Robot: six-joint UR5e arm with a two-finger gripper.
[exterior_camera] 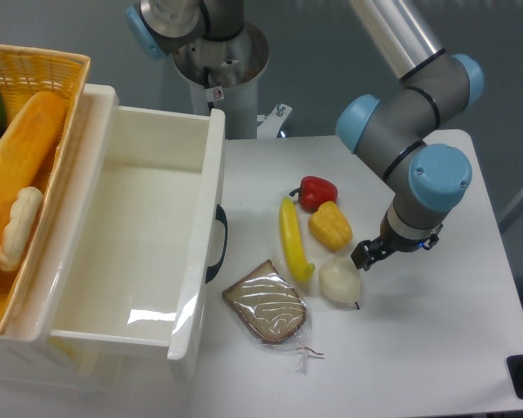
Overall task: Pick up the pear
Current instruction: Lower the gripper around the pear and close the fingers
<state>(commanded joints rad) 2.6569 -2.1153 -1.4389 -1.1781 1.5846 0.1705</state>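
Pear (340,282) lies on the white desk (436,348), stem end toward the front edge, just right of the wrapped bread slice (267,312) and the banana's (292,239) tip. Behind it, the yellow bell pepper (329,225) sits close. Gripper (367,255) hovers at the pear's upper right; whether its fingers are spread or clenched, cannot tell. Risk: rounded fruit rolls or squirts sideways, bumping the pepper.

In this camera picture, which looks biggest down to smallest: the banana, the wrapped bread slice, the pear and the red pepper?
1. Wrapped bread slice, the broadest.
2. Banana, longest but thin.
3. Pear.
4. Red pepper, partly hidden behind the yellow pepper, so its place after the pear is unsure.
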